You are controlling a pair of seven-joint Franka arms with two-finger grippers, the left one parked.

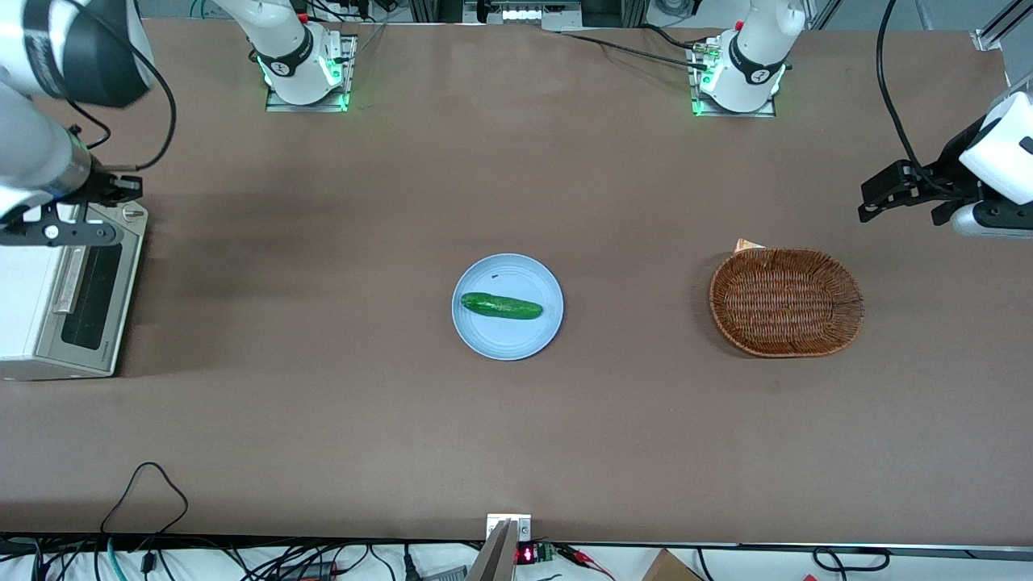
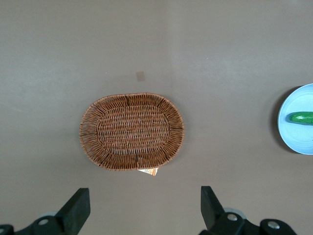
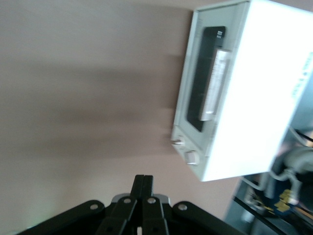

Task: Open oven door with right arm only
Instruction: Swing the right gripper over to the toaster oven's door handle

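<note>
The plate [image 1: 507, 307] with its cucumber [image 1: 500, 306] lies mid-table, while at the working arm's end the gripper [image 3: 143, 188], fingers pressed together, hovers above the oven [image 1: 56, 303], whose door [image 1: 93, 297] is shut; it must open and descend to the handle [image 1: 69, 280].

Right arm [image 1: 36, 153] raised high at the table's end, fingers [image 3: 144, 193] seemingly pressed together

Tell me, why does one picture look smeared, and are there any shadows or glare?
Right wrist view: the oven is motion-blurred, its white top glaring, streaky shadows across the table; the gripper is shut. Front view: sharp, evenly lit, soft shadows beside the oven; the gripper hangs over it. Left wrist view: crisp.
</note>
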